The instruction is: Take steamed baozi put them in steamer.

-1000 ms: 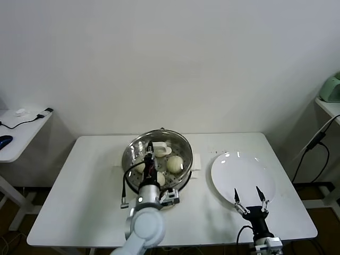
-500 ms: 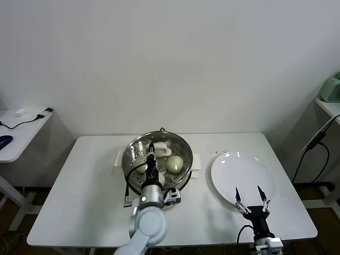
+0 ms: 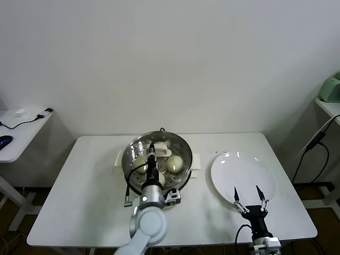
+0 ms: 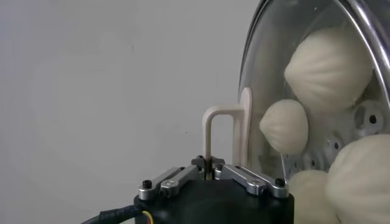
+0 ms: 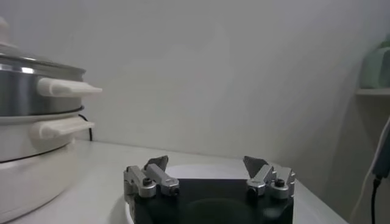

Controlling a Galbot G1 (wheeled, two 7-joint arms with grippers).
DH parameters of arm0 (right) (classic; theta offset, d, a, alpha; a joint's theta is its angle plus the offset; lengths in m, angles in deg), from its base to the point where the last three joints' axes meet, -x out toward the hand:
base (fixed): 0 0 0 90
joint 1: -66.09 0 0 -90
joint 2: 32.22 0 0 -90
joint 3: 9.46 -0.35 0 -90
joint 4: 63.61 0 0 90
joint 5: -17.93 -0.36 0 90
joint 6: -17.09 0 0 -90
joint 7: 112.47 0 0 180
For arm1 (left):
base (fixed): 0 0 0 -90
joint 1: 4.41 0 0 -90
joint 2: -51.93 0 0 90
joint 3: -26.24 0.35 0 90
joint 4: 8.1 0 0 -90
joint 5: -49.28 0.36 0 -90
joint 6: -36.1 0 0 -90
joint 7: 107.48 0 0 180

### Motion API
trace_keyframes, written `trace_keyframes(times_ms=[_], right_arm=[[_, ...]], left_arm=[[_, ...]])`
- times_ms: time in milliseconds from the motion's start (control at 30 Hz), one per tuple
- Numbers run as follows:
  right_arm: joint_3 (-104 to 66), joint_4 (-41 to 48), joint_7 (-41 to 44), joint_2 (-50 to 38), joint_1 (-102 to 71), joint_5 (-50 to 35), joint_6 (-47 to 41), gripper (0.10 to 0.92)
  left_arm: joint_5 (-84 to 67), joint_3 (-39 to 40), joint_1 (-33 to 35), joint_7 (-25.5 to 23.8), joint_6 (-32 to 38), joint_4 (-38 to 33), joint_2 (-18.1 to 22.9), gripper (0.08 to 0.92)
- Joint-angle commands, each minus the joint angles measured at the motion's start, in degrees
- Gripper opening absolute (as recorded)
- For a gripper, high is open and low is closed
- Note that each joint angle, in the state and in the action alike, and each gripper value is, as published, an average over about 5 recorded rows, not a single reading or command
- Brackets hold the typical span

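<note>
The steamer [image 3: 187,171] is a shiny steel pot on a cream base at the table's middle; it also shows in the right wrist view [image 5: 30,103]. Its round glass lid [image 3: 162,140] lies over it. My left gripper [image 3: 151,154] is shut on the lid's cream handle [image 4: 224,130], seen close in the left wrist view [image 4: 208,163]. Through the glass I see several steamed baozi [image 4: 329,67], cream and domed, lying on the perforated tray. In the head view one baozi [image 3: 175,163] sits right of the gripper. My right gripper [image 3: 248,198] stands open and empty over the plate's near edge.
A flat white plate [image 3: 243,175] lies right of the steamer, bare of buns. A side table with cables [image 3: 21,119] stands far left. A shelf with a green appliance [image 3: 332,87] and a hanging cable is at the far right.
My left wrist has dipped slightly, still gripping the lid's handle. The right arm has barely moved.
</note>
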Motion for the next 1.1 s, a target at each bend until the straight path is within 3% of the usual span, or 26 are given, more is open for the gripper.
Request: trace_keyframes(times_ms=[33,200,467,667,900,1100], right_arm=[[0.18,-0.24,0.21,0.03,0.04,0.07,0.10,0.823],[0.40,-0.46,0.35,-0.05,0.11,0.04,-0.06,0.823],[1.37,-0.64,0.33,0.05,0.55,0.30,-0.81,0.823],[2.04,-0.71,0.18,-0.06,0.87,0.11,-1.49,0.823],[2.71,-1.23,0.29,-0.82,0.68,-0.81,-0.95,0.823],[2.16,-2.51,1.03,-1.12,0.88,-1.88,0.92,0.823]], left_arm=[[-1.10,0.12,0.08,-0.46,-0.17,-0.60,-0.61,0.137],[-3.56,0.35,0.55,-0.83,-0.23,-3.52,-1.39,0.173],[-10.13,0.55,2.46,-0.28,0.56,-10.05,-3.55,0.401],[-22.89,-2.58,5.42,4.86,6.78,-16.16,-6.30,0.575],[-50.61,-12.07,10.44,12.38,16.47,-22.08,-11.05,0.769],[-84.71,-32.52,13.60,15.28,26.20,-22.18,-10.05,0.821]])
